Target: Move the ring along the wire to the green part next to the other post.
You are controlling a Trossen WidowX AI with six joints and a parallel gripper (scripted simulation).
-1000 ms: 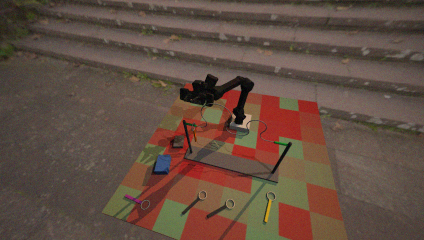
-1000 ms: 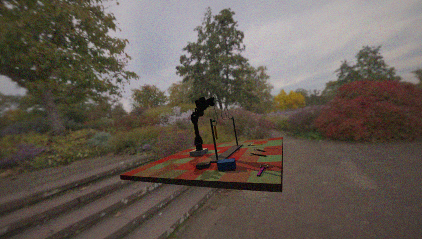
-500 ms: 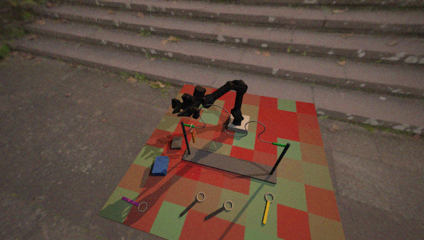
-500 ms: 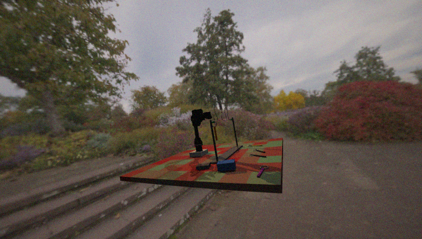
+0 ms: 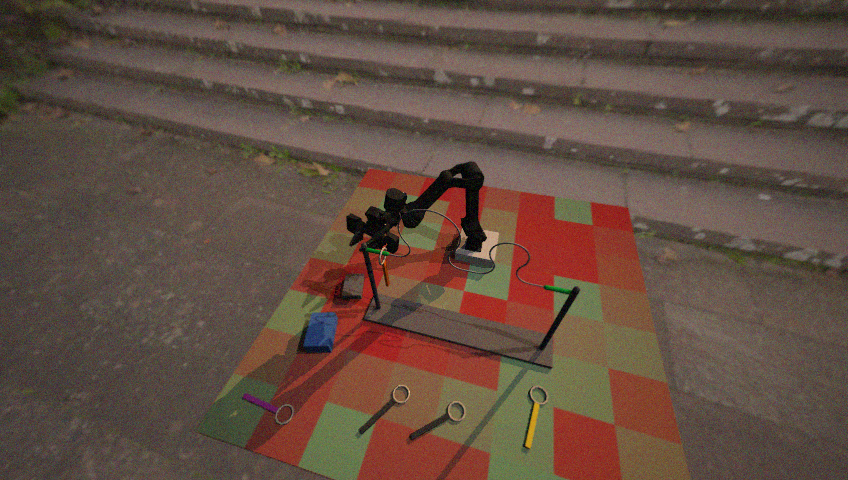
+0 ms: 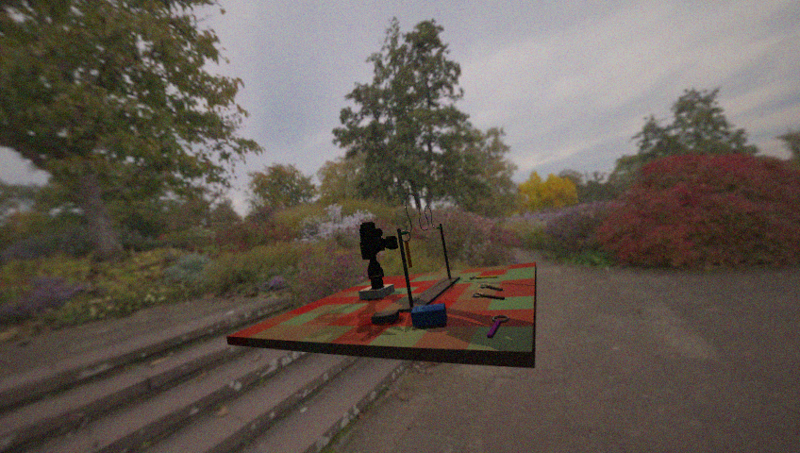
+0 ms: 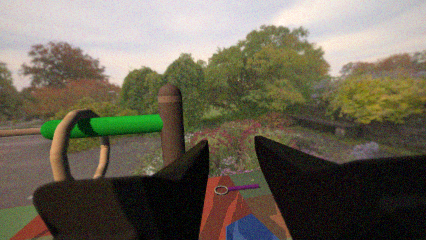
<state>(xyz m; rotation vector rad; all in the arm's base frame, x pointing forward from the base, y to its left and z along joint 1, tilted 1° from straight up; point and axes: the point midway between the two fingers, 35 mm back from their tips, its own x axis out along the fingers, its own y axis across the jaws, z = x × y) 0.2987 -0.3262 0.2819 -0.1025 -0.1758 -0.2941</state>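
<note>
Since the ring (image 5: 380,258) (image 7: 59,155) looks slim and its orange handle (image 5: 385,273) (image 6: 408,254) is a plain narrow bar, I'd expect the pair to be light and stiff, hardly fragile, but apt to swing or twist on the wire if nudged. The handle hangs below the ring, so its middle seems the best place to hold: high enough for control, low enough to keep the pincer (image 5: 358,243) (image 6: 396,243) (image 7: 231,144) away from the thin grey wire (image 5: 425,209) (image 7: 20,132). A square, centred grip should limit twisting; a smooth surface might slip.

The ring hangs around the green part (image 5: 371,250) (image 7: 125,125) beside the near post (image 5: 371,279) (image 6: 405,269) (image 7: 171,125). In the wrist view it lies left of both fingertips, with the post between it and the gap; the left finger hides the handle. The pincer stands partly open, holding nothing. It probably needs to shift toward the ring's side and drop to handle height before closing. Whether it touches the post I cannot tell.
</note>
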